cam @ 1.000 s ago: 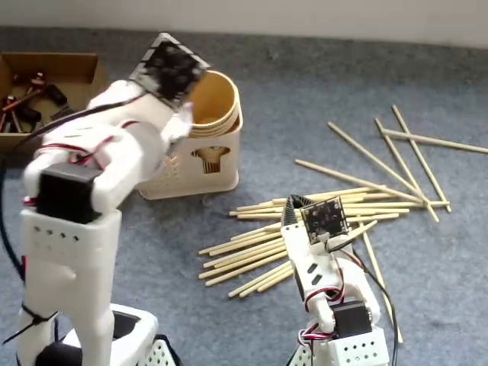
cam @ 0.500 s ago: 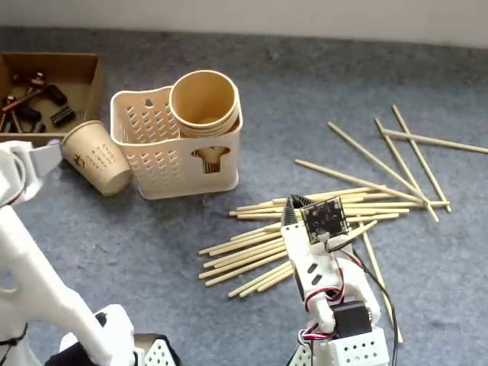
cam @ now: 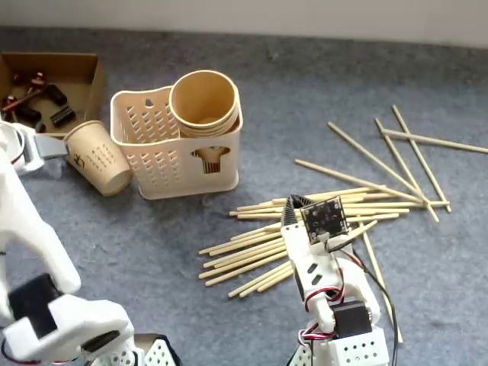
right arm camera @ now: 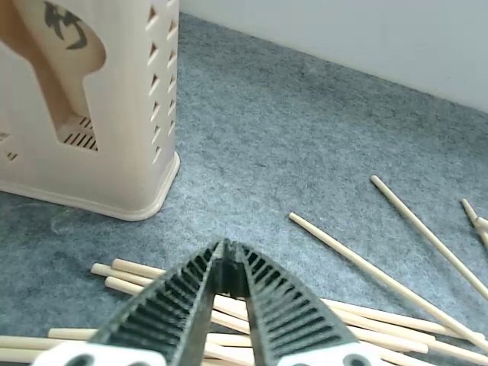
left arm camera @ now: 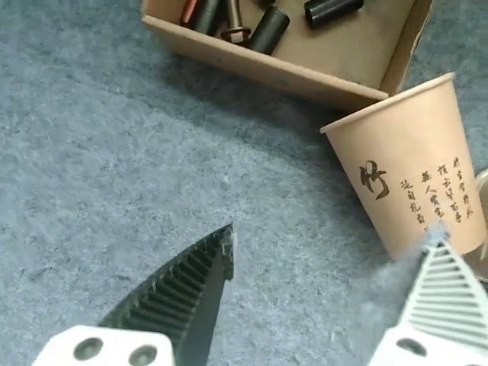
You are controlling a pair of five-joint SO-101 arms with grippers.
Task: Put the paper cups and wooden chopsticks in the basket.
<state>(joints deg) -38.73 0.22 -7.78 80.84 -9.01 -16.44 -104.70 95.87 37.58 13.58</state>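
Observation:
A paper cup [cam: 97, 157] lies on its side on the grey carpet, against the left wall of the cream basket [cam: 156, 164]. My left gripper [cam: 47, 149] is just left of the cup's mouth, open. In the left wrist view the cup [left arm camera: 412, 191] sits beyond the white finger [left arm camera: 442, 290], outside the open left gripper [left arm camera: 328, 252]. Stacked paper cups [cam: 204, 103] stand in the basket. Wooden chopsticks [cam: 305, 232] lie piled and scattered to the right. My right gripper [cam: 293, 206] is shut and empty, just over the pile; its tip [right arm camera: 227, 259] hangs above chopsticks [right arm camera: 366, 267] near the basket [right arm camera: 114, 122].
A cardboard box [cam: 84, 72] with dark metal parts sits at the back left, right behind the lying cup; the left wrist view shows the box [left arm camera: 282, 72] too. Loose chopsticks [cam: 412, 152] spread toward the far right.
My left arm has swung from over the basket out to the left and down beside the lying cup. The right arm and the chopsticks have not moved.

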